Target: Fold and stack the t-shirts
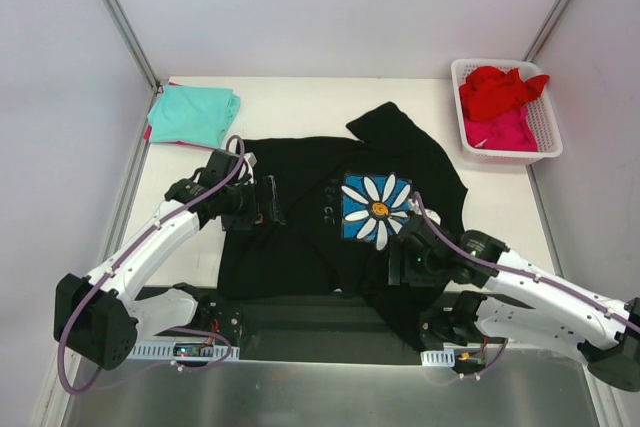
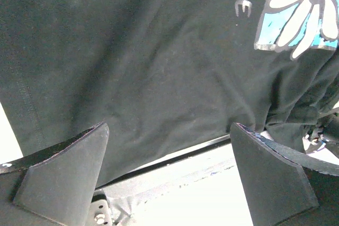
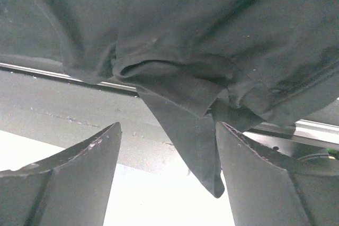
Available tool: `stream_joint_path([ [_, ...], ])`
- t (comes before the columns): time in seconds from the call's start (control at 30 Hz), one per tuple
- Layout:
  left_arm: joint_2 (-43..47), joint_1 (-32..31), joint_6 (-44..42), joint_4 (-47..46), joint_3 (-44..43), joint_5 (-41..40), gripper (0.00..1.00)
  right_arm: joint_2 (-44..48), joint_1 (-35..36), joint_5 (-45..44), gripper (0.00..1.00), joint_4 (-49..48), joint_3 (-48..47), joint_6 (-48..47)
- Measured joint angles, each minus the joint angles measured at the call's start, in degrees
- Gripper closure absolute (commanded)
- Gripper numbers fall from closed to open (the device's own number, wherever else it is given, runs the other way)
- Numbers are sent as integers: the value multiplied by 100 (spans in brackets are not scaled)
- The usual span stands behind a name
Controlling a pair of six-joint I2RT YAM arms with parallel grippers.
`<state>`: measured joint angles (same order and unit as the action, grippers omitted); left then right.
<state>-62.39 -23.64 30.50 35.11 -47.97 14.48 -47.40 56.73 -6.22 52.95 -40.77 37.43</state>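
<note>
Left gripper (image 2: pixel 169 128) gapes wide and empty, right gripper (image 3: pixel 168 125) parted, nothing clamped, both at the black t-shirt (image 1: pixel 300 237) mid-frame on the white table (image 1: pixel 300 107); white walls (image 1: pixel 330 7) enclose it.

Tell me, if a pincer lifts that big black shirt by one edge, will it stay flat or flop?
Most likely flop: the black shirt bunches in places, and a corner dangles over the near edge of the table. It looks thin and light, so it should lift easily. Pushed, it would probably wrinkle rather than slide whole.
</note>
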Motion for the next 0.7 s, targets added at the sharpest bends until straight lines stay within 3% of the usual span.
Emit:
stream_joint_path([
  [0.2, -251, -133, 11, 20, -103, -68, 1, 94, 619, -72, 22, -133, 374, 446],
  [0.27, -251, -155, 15, 35, -122, -149, 1, 90, 837, -122, 25, -131, 468, 643],
  [0.4, -238, -155, 13, 61, -125, -212, 1, 92, 1126, -243, 39, -188, 560, 922],
  [0.7, -52, -155, 15, 127, -122, -306, 1, -531, 1185, -389, 40, -444, 640, 1023],
])
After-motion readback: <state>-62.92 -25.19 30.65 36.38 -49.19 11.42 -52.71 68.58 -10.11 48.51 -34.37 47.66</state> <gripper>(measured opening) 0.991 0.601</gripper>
